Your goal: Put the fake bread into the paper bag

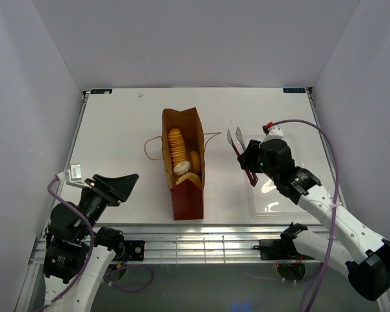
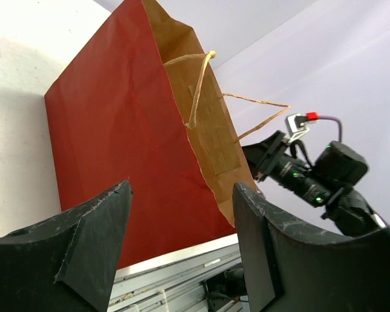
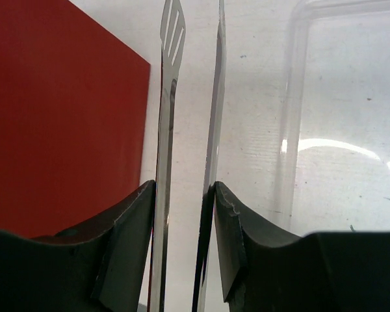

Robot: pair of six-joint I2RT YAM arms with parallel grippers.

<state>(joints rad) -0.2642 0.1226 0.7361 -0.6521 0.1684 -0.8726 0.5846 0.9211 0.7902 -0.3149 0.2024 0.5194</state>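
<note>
right hand [image 1: 247,161] clenched on tongs [image 1: 234,142] beside paper bag [image 1: 184,198], left hand [image 1: 126,184] released, angled toward it

Deep in the paper bag [image 1: 187,198], the fake bread [image 1: 177,148] showed only partly; the handles of the metal tongs [image 3: 166,162] stuck out past the right gripper [image 3: 183,192], and the clear tray [image 3: 338,97] was cropped at right.

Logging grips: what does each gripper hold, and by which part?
Right gripper clamps the metal tongs across both arms, well back from the tips. Left gripper holds nothing.
</note>
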